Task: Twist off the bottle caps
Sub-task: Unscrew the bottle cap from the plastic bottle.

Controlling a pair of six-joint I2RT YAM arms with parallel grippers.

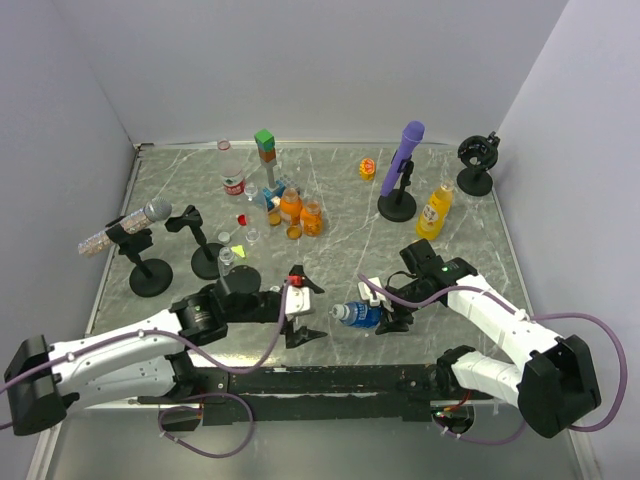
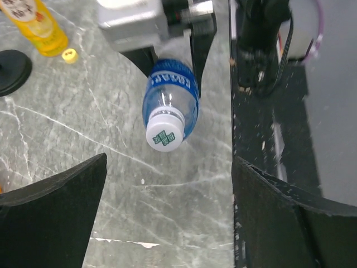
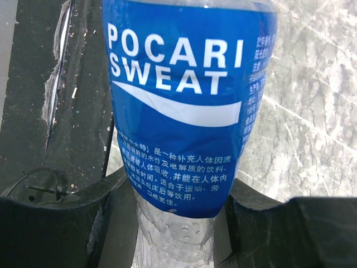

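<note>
From above, the right gripper (image 1: 388, 318) is clamped on a squat blue-labelled bottle (image 1: 362, 315) at the near middle of the table (image 1: 340, 255). The bottle lies level, long axis left to right, white cap (image 1: 341, 313) aimed at the left gripper (image 1: 303, 308). That one's jaws stand wide, just beside the cap and not touching. Farther back, a yellow juice bottle (image 1: 435, 210) sits near the purple microphone (image 1: 404, 158).

Over to the left wrist: cap dead centre, white with a green logo, facing the lens and seated on the neck. Black fingers (image 2: 53, 220) spread either side, well clear. A loose yellow cap (image 2: 69, 54) lies by the juice bottle.

Right wrist: "POCARI SWEAT" in white on blue, the clear base end pinched between both pads (image 3: 72, 223). Droplets fleck the clear wall; how full it is, I cannot tell.
</note>
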